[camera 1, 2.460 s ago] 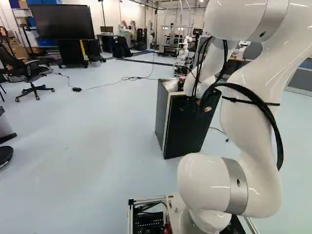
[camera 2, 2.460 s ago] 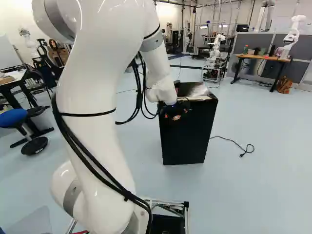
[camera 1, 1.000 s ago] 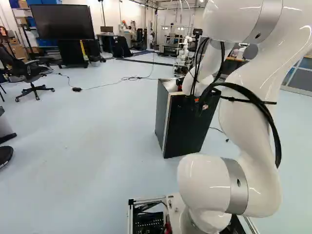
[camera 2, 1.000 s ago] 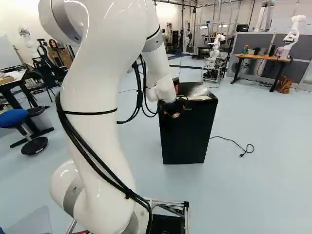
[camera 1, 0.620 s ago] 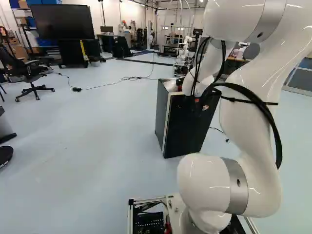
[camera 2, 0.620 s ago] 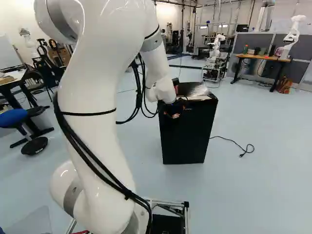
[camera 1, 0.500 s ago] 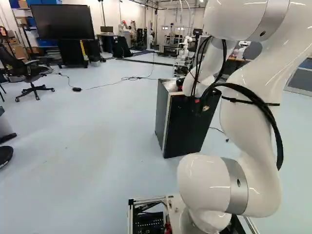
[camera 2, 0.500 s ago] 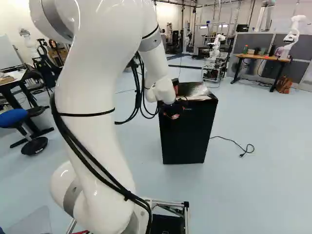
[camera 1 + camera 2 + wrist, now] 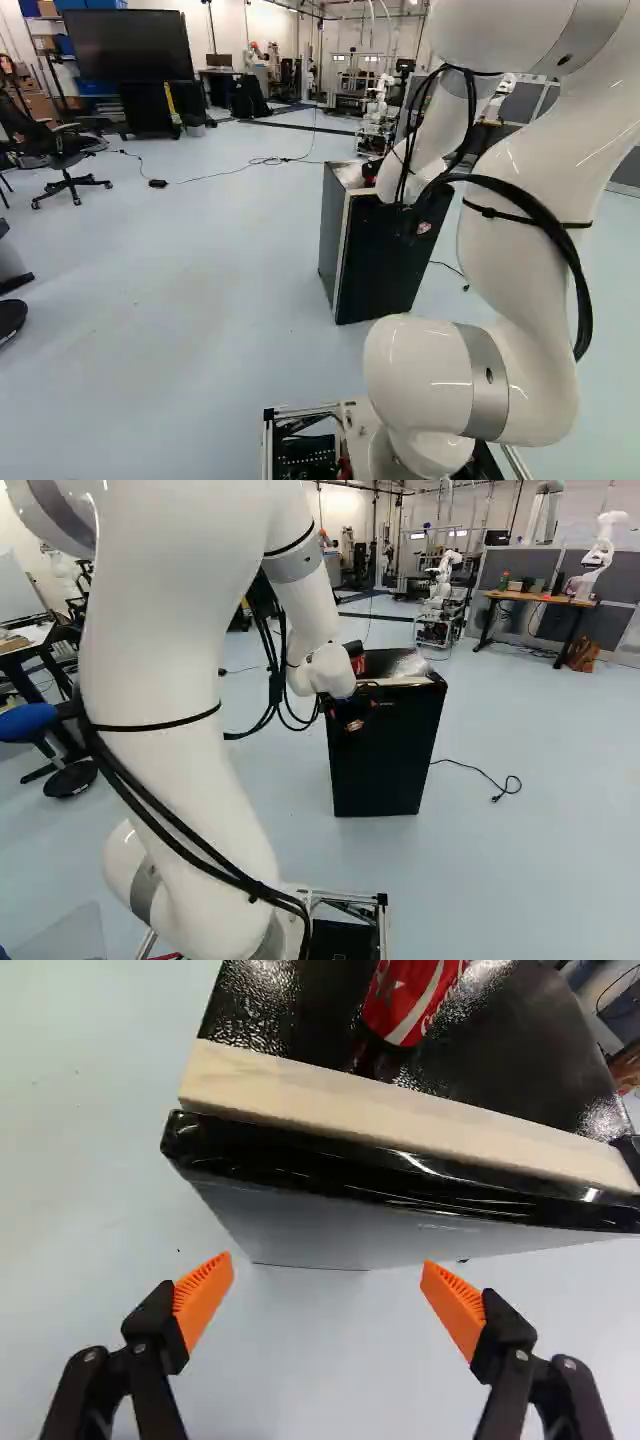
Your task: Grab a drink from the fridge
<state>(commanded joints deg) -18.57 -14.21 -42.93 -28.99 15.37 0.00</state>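
In the right base view my gripper (image 9: 352, 712) is at the upper front of the black fridge (image 9: 385, 770), close to its top edge. The wrist view shows the gripper (image 9: 328, 1302) open, its orange pads wide apart with nothing between them. Ahead of the fingers runs the fridge's glossy black top edge (image 9: 400, 1178), with a pale wooden strip (image 9: 400, 1115) along it. A red drink can (image 9: 412, 995) is on the dark top surface beyond that strip. The fridge (image 9: 375, 265) appears shut in the left base view; its inside is hidden.
Clear plastic wrap (image 9: 410, 666) lies on the fridge top. A cable (image 9: 475, 768) trails on the floor beside it. Farther off are an office chair (image 9: 65, 150), a large screen (image 9: 128, 45), a wooden-topped desk (image 9: 540, 598) and another robot (image 9: 600, 555).
The upper arm has swung rightward in the left base view and leftward in the right base view. The wrist has shifted slightly left in the right base view. Base and fridge have stayed put.
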